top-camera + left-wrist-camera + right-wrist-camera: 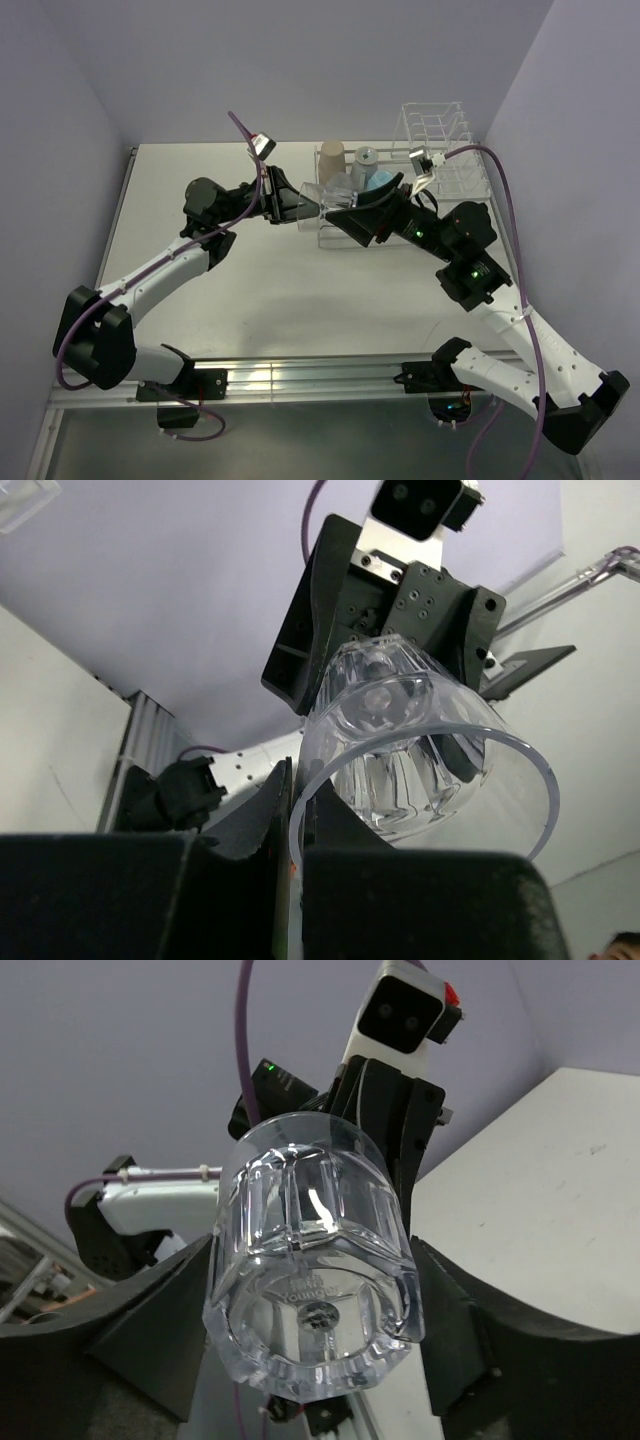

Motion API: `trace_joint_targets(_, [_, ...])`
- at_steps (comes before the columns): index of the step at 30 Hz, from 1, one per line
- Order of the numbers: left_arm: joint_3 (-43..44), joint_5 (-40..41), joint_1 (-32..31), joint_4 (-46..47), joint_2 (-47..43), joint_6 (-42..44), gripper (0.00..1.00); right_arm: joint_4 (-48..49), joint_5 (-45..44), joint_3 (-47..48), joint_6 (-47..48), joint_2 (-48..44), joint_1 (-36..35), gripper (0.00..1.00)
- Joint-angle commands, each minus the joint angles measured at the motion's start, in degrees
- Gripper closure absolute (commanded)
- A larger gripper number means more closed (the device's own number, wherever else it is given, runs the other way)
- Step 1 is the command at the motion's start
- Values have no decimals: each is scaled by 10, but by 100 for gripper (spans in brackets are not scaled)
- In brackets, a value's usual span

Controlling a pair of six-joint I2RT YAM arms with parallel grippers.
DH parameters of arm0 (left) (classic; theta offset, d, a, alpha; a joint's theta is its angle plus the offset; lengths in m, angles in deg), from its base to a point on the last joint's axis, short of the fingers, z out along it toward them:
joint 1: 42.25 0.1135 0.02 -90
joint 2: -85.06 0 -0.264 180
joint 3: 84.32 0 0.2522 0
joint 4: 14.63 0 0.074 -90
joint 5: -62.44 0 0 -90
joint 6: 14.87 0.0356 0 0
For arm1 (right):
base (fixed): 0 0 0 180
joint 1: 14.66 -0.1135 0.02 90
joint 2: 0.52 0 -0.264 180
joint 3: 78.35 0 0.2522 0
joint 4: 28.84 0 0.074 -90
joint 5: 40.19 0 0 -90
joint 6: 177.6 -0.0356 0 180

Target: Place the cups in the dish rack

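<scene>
A clear tumbler (311,204) (400,750) (310,1270) hangs on its side in the air just left of the dish rack (440,122). My left gripper (298,203) (295,792) is shut on the tumbler's rim, one finger inside and one outside. From the other side, my right gripper (338,213) (312,1295) has its fingers pressed against both sides of the tumbler's base. In the rack stand a tan paper cup (332,157), a small light blue cup (365,157) and a light blue mug (379,182).
The white wire rack lies at the back right of the table, its tall plate dividers at the far right end near the wall. Purple cables (505,200) loop over both arms. An aluminium rail (300,375) runs along the near table edge.
</scene>
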Motion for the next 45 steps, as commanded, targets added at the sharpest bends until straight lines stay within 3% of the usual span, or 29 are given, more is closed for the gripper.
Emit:
trace_joint_targets(1, [24, -2, -3, 66, -1, -15, 100, 48, 32, -2, -21, -14, 2, 35])
trace_joint_targets(2, [24, -2, -3, 66, 0, -15, 100, 48, 31, -5, -21, -15, 3, 42])
trace_joint_targets(3, [24, -1, -4, 69, 0, -17, 100, 48, 31, -7, -22, -20, 3, 56])
trace_joint_targets(5, [26, -3, -4, 72, 4, -19, 100, 47, 31, -8, -22, -22, 3, 64])
trace_joint_targets(8, [28, -4, -7, 74, 10, -22, 96, 45, 30, -8, -22, -24, 2, 87])
trace_joint_targets(9, [27, -4, -9, 74, 12, -22, 93, 40, 30, -7, -23, -21, 3, 99])
trace_joint_targets(13, [21, 2, -9, 60, 7, -13, 65, 38, 24, -2, -25, -21, 4, 100])
trace_joint_targets(19, [31, 22, -8, -11, -17, 45, 52, 1, -9, 13, -12, -25, 5, 100])
trace_joint_targets(26, [31, 64, 16, -90, -51, 87, 49, -62, -51, 38, 22, -34, 15, 100])
trace_joint_targets(32, [16, 111, 97, -189, -99, 119, 49, -112, -83, 50, 45, -36, 29, 100])
trace_joint_targets(37, [29, 157, 191, -358, -145, 174, 49, -198, -146, 89, 76, -15, 38, 100])
trace_joint_targets(41, [73, 250, 210, -517, -162, 279, 50, -329, -258, 173, 115, 78, 38, 100])
trace_joint_targets(45, [89, 305, 210, -603, -179, 331, 50, -434, -349, 253, 148, 186, 38, 100])
